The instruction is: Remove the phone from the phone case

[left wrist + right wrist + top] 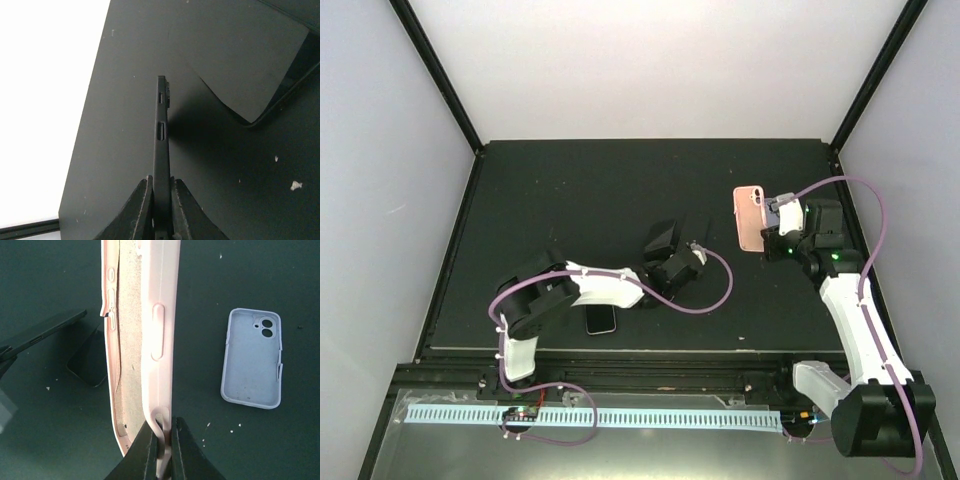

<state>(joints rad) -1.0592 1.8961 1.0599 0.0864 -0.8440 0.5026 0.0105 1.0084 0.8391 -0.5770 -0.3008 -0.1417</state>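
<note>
Two arms work over a black table (570, 180). The left arm (605, 285) folds at the elbow and runs low across the mat toward the middle. The right arm (855, 320) climbs from its base and turns its wrist inward.

The right pincer (161, 422) is closed narrowly on the bottom rim of an empty pink case (160, 290), which stands on edge with its pale lining exposed. The left pincer (161, 180) is clamped on the lower end of a thin black phone (161, 130), also on edge, its side buttons facing the camera. The phone is out of the case, across a gap of bare mat from the right pincer.

Open table runs beyond both pincers to the far edge. From the left wrist, the table's border shows as a slant to the left of the pincer, with white wall past it. To the right of the right pincer, a lavender case (252, 357) lies flat, hollow side up, apart from the pink one. Behind the left pincer, under the forearm and near the front edge, lies a second phone (601, 319).
</note>
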